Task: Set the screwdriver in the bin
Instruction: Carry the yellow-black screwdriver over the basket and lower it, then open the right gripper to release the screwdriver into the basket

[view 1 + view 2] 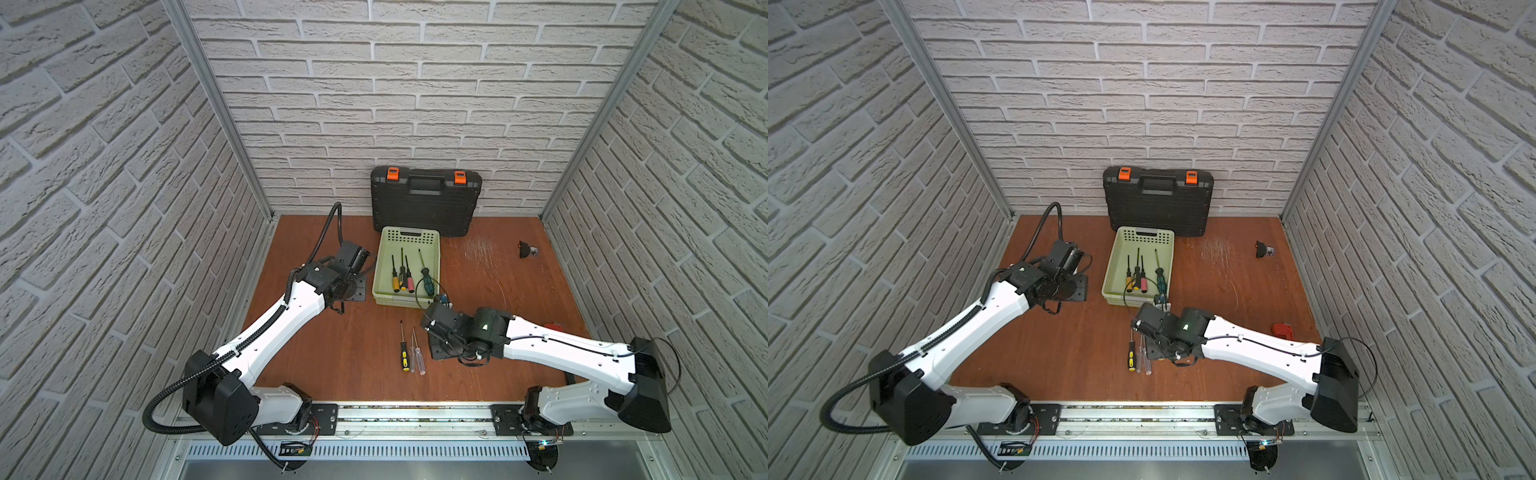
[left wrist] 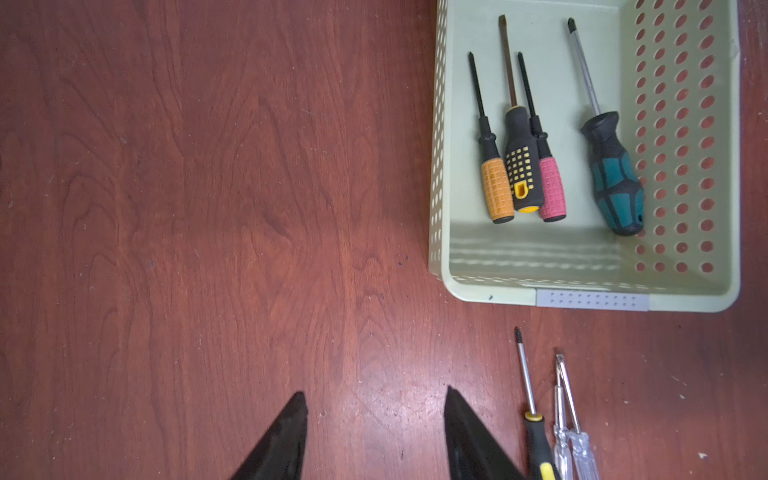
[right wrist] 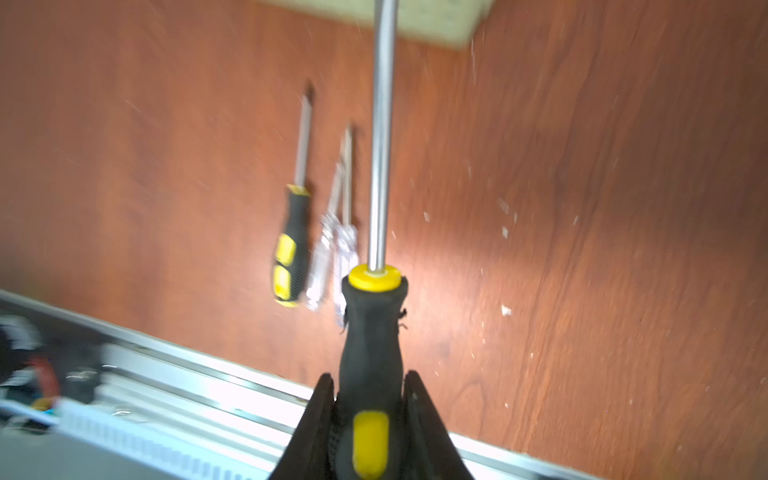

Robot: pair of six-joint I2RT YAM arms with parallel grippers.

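– Brick-patterned walls on three sides, a reddish wooden counter (image 1: 332, 365) below. What do both top views give you?

– The pale green bin (image 1: 409, 237) stands just in front of a black tool case (image 1: 426, 199), with four screwdrivers (image 1: 403, 278) lying inside. Nearer the front of the counter lie a yellow-and-black screwdriver (image 1: 404, 353) and, just beside it, a clear-handled pair (image 1: 417, 359). The right arm (image 1: 540, 345) reaches to the bin's near right corner, but its own wrist hides whatever it carries. The left arm (image 1: 282, 320) sits to the bin's left.

– And the left wrist view?

– There the left jaws stand partly apart with nothing between them, over bare counter. Inside the bin, three handles lie side by side, and a teal-handled one (image 2: 615, 178) rests against the perforated wall.

– Right wrist view?

– Blurred, but plain enough. The right jaws are closed tight on the black handle of the screwdriver (image 3: 370, 328), which has a yellow collar and a steel shaft pointing toward the bin's corner. It looks raised off the counter, near the bin but not over it.

– So how far along?

– By my reckoning the pick-up is done. Carrying it over the rim and letting go are left. Three more lie on the counter, if they are meant to follow.
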